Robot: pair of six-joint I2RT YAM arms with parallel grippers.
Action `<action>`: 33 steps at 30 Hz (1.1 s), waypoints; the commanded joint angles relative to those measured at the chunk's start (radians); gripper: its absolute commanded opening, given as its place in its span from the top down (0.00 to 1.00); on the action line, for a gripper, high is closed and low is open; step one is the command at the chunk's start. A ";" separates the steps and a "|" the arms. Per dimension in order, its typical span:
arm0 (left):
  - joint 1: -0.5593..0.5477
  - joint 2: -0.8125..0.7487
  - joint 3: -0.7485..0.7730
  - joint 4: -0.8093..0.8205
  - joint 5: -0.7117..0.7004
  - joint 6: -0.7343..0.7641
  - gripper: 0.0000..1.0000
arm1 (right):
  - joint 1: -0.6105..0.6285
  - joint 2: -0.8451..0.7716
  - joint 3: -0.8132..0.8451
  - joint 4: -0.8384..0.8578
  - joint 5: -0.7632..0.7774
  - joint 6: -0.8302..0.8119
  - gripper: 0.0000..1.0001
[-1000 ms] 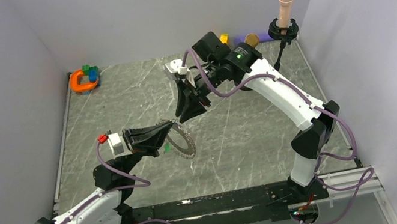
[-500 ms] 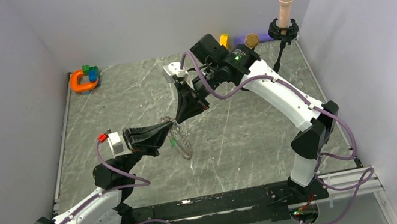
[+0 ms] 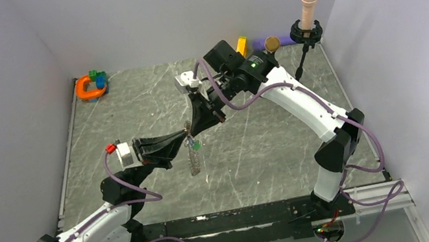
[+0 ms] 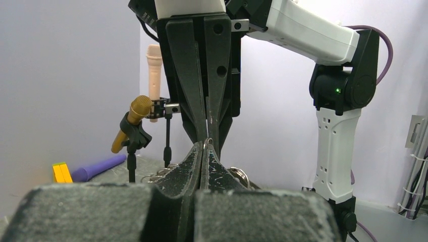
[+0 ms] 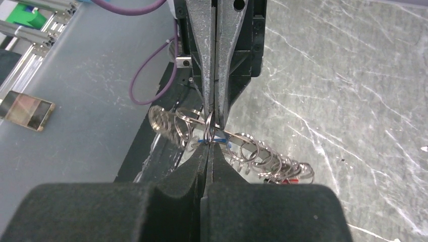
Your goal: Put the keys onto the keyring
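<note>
**Left gripper [image 3: 184, 142] and right gripper [image 3: 195, 127]: shared pinch on the keyring [image 3: 193, 157]**

The left gripper has its jaws fully closed on the top rim of the keyring. The right gripper meets it nose to nose, with its jaws also closed at the same spot on the rim. Whether its pads bite the main wire or one of the small loops strung on it cannot be told. The ring hangs below the two tips, clear of the marble-patterned table [image 3: 268, 145] and nearly edge-on to the overhead camera.

**Handling properties (judgement)**

- The keyring is thin metal wire. It is probably stiff, light and slick against the pads.
- The small loops along it are likely free to slide and swing, so the load can shift when the ring is tilted.
- The keys [image 5: 290, 176] appear as tiny red and dark pieces at the far end of the ring. A blue fleck sits near the pinch. Each key is too small to read in detail.

**Where to take hold**

- Grip the ring across its flat faces, on a bare stretch of rim between loops.
- Take a key by its plastic head, not by the blade.
- Keep the two pinch points close together to limit twisting.
</note>
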 commanded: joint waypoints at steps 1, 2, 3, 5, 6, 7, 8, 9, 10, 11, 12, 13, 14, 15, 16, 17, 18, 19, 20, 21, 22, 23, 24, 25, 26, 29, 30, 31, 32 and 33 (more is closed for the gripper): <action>0.003 0.001 0.064 0.183 -0.029 -0.015 1.00 | 0.026 -0.006 -0.018 0.008 -0.040 -0.008 1.00; 0.003 0.000 0.067 0.183 -0.031 -0.015 1.00 | 0.028 -0.006 -0.020 0.012 -0.041 -0.005 1.00; 0.003 -0.002 0.069 0.183 -0.039 -0.014 1.00 | 0.027 -0.005 -0.023 0.016 -0.039 -0.001 1.00; 0.003 -0.007 0.074 0.184 -0.042 -0.009 1.00 | 0.029 -0.006 -0.027 0.022 -0.038 0.006 1.00; 0.004 -0.007 0.078 0.183 -0.042 -0.009 1.00 | 0.028 -0.008 -0.030 0.026 -0.038 0.013 1.00; 0.004 -0.005 0.081 0.183 -0.039 -0.009 1.00 | 0.029 -0.008 -0.032 0.036 -0.037 0.022 1.00; 0.003 -0.003 0.083 0.183 -0.035 -0.013 1.00 | 0.029 -0.008 -0.032 0.042 -0.037 0.031 1.00; 0.003 0.001 0.084 0.183 -0.032 -0.015 1.00 | 0.029 -0.007 -0.031 0.049 -0.035 0.040 1.00; 0.003 0.003 0.083 0.182 -0.030 -0.016 1.00 | 0.028 -0.006 -0.028 0.055 -0.027 0.051 0.95; 0.003 0.004 0.079 0.182 -0.025 -0.015 1.00 | 0.026 -0.005 -0.018 0.053 -0.023 0.055 0.85; 0.003 0.004 0.076 0.182 -0.022 -0.016 1.00 | 0.023 -0.005 -0.005 0.047 -0.018 0.052 0.78; 0.005 0.003 0.071 0.182 -0.019 -0.016 1.00 | 0.017 -0.006 0.006 0.038 -0.019 0.045 0.74; 0.004 0.001 0.067 0.180 -0.015 -0.017 1.00 | 0.011 -0.008 0.015 0.034 -0.021 0.040 0.72; 0.005 -0.001 0.060 0.180 -0.011 -0.017 1.00 | 0.004 -0.011 0.025 0.029 -0.024 0.038 0.72; 0.006 -0.001 0.055 0.181 -0.009 -0.019 1.00 | -0.004 -0.014 0.032 0.027 -0.029 0.036 0.71; 0.008 -0.001 0.048 0.181 -0.004 -0.024 1.00 | -0.008 -0.016 0.035 0.028 -0.034 0.036 0.71; 0.009 0.002 0.044 0.180 -0.002 -0.028 1.00 | -0.011 -0.016 0.036 0.027 -0.038 0.035 0.71; 0.010 0.003 0.043 0.181 0.002 -0.032 1.00 | -0.012 -0.018 0.038 0.025 -0.040 0.032 0.71; 0.009 0.006 0.043 0.181 0.006 -0.034 1.00 | -0.013 -0.016 0.039 0.023 -0.045 0.031 0.71; 0.011 0.008 0.043 0.181 0.009 -0.036 1.00 | -0.012 -0.015 0.043 0.022 -0.049 0.031 0.71; 0.011 0.010 0.042 0.180 0.010 -0.037 1.00 | -0.012 -0.013 0.050 0.022 -0.051 0.031 0.71; 0.011 0.011 0.041 0.180 0.010 -0.035 1.00 | -0.013 -0.011 0.056 0.020 -0.051 0.031 0.71; 0.010 0.012 0.040 0.180 0.010 -0.035 1.00 | -0.014 -0.009 0.062 0.021 -0.050 0.032 0.71; 0.011 0.014 0.037 0.180 0.010 -0.035 1.00 | -0.015 -0.007 0.066 0.022 -0.050 0.033 0.71; 0.011 0.017 0.038 0.180 0.011 -0.035 1.00 | -0.015 -0.006 0.067 0.024 -0.049 0.036 0.71; 0.010 0.026 0.040 0.181 0.020 -0.041 1.00 | -0.015 -0.005 0.059 0.037 -0.049 0.049 0.71; 0.010 0.028 0.041 0.180 0.022 -0.044 1.00 | -0.016 -0.004 0.056 0.039 -0.049 0.051 0.71; 0.010 0.028 0.041 0.181 0.022 -0.043 1.00 | -0.016 -0.004 0.056 0.041 -0.050 0.053 0.72; 0.010 0.028 0.041 0.181 0.021 -0.043 1.00 | -0.016 -0.004 0.053 0.043 -0.053 0.059 0.75; 0.010 0.027 0.041 0.181 0.020 -0.042 1.00 | -0.015 -0.003 0.049 0.049 -0.053 0.064 0.77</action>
